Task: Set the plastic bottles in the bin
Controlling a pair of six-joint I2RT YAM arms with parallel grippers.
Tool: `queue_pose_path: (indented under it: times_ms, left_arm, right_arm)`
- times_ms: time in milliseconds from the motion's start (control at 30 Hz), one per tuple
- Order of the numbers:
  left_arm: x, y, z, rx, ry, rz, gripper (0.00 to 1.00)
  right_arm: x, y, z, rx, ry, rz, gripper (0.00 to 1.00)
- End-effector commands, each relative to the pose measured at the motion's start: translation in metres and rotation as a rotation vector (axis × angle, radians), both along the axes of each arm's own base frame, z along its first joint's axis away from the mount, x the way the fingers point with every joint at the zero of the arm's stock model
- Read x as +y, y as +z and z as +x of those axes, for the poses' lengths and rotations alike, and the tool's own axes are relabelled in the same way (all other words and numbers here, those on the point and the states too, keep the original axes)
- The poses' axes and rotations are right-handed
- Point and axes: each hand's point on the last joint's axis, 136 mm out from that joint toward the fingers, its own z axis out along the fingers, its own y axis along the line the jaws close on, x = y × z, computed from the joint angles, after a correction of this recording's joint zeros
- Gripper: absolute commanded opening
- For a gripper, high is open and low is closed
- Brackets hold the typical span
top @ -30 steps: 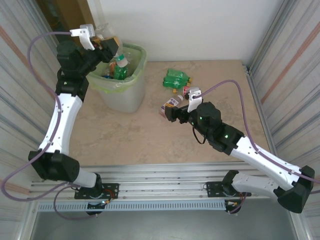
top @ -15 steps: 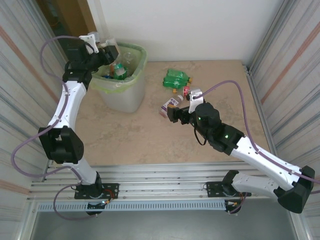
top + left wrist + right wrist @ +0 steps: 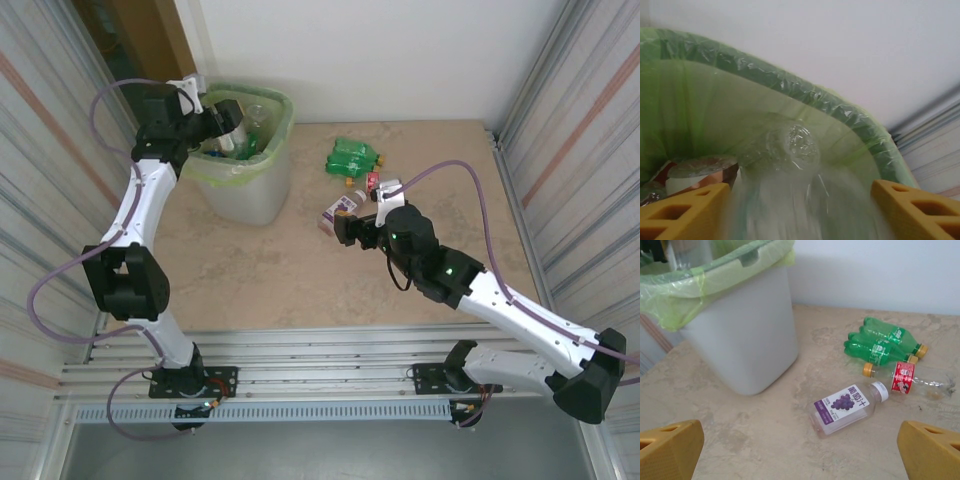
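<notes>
At the far left of the table (image 3: 260, 270) stands the bin (image 3: 250, 195), its green bag folded over the rim. The left claw (image 3: 225, 118) reaches in over that rim. In the left wrist view its two yellow fingers (image 3: 680, 210) stand apart with a clear bottle (image 3: 792, 145) between them, above the inside of the bag. The bottle is blurred, and I cannot tell whether the fingers grip it or merely flank it. Below and to the left of it lies a brown-labelled bottle (image 3: 705, 172), already inside the bin; more bottles (image 3: 240, 145) show there from above.

To the right of the bin, four bottles lie on the bare table. Nearest it is a clear bottle with a purple grape label (image 3: 847, 407) and a white cap, lying on its side. Beyond it lie two green bottles (image 3: 882, 342), side by side and touching, caps pointing right. Just next to their caps lies a clear bottle with a red label (image 3: 920, 380).

The right claw (image 3: 347, 228) hovers near the purple-labelled bottle – fingers spread wide, nothing between them.
</notes>
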Motion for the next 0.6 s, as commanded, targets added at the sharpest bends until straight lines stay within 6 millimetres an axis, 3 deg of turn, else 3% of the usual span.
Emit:
queue_pose_path:
  times_ms: [0, 400, 567]
  left_arm:
    - [0.016, 0.011, -0.008, -0.026, 0.068, 0.054, 0.77]
    - [0.043, 0.025, -0.02, -0.071, 0.21, 0.171, 0.8]
    - [0.051, 0.026, -0.021, -0.064, 0.287, 0.355, 0.84]
  right_arm:
    - [0.001, 0.011, 0.002, -0.007, -0.017, 0.033, 0.98]
    - [0.006, 0.005, 0.006, 0.009, -0.012, 0.029, 0.98]
    - [0.007, 0.003, 0.007, 0.019, -0.013, 0.03, 0.98]
